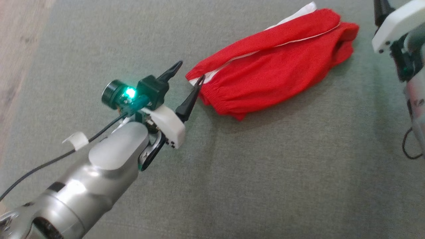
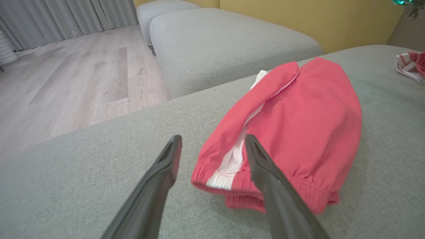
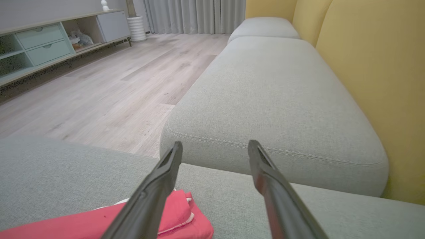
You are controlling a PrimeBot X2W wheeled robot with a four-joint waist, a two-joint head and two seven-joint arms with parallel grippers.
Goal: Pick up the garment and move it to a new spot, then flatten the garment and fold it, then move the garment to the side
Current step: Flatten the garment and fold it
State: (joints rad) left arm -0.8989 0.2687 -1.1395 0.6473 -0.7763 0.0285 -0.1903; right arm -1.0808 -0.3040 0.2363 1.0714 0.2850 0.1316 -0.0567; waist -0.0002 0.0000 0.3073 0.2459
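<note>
A red garment (image 1: 275, 63) with white trim lies folded on the grey sofa cushion (image 1: 232, 172), its elastic waistband toward my left arm. My left gripper (image 1: 191, 70) is open at that waistband end; one finger sits over the waistband's white stripe, the other is off the cloth. In the left wrist view the garment (image 2: 298, 126) spreads ahead of my left gripper (image 2: 212, 141), whose fingers straddle its near-left corner. My right gripper (image 3: 215, 147) is open and empty to the right of the garment's far end (image 3: 179, 219); its white mount (image 1: 398, 26) shows at the head view's top right.
A second grey cushion (image 3: 275, 99) lies beyond a gap, backed by a yellow backrest (image 3: 375, 66). Wooden floor (image 2: 66, 83) runs along the cushion's edge. Another red-and-white cloth (image 2: 411, 64) lies far off on the same cushion. A low shelf unit (image 3: 43, 46) stands by the wall.
</note>
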